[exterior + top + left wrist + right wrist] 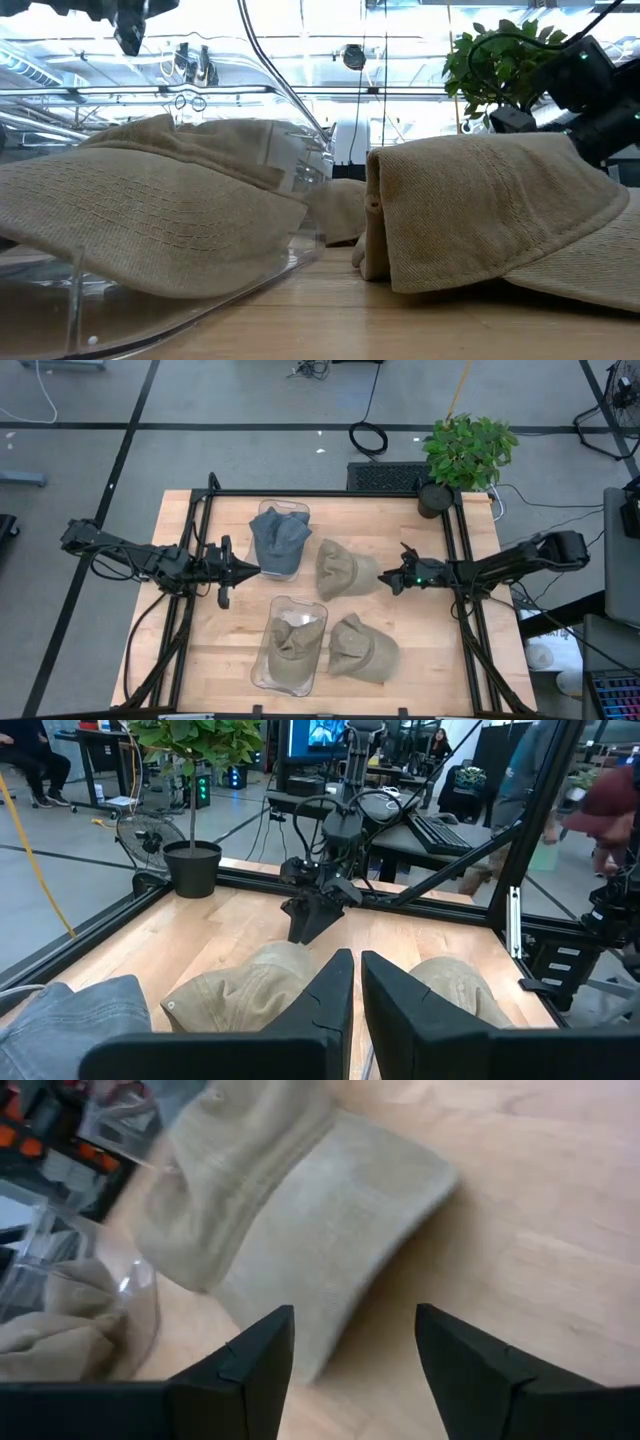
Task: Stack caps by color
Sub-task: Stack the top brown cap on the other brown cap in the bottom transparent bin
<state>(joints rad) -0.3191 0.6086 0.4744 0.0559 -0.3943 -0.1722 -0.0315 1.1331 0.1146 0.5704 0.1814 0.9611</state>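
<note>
We saw a pale, planked wooden tabletop (400,650) carrying soft fabric baseball caps and two clear, round-cornered plastic bins. The slate blue-grey denim-like cap (277,540) lay crumpled in the far clear bin (297,510). A tan, ribbed-weave cap (287,650) sat slumped in the near clear bin (262,678), its brim drooping inside the glossy wall. Two more tan caps lay loose on the wood: one khaki cap (342,568) just right of the far bin, another khaki cap (362,648) beside the near bin, its stitched crown folded on itself.

The left hand (248,569) hovered at the blue-grey cap's edge, its two dark, blunt fingers (330,995) nearly together with only a narrow slit between them, holding nothing. The right hand (385,579) hung just beside the middle khaki cap, its fingers (255,1355) half open and empty over the flat, woven brim.
</note>
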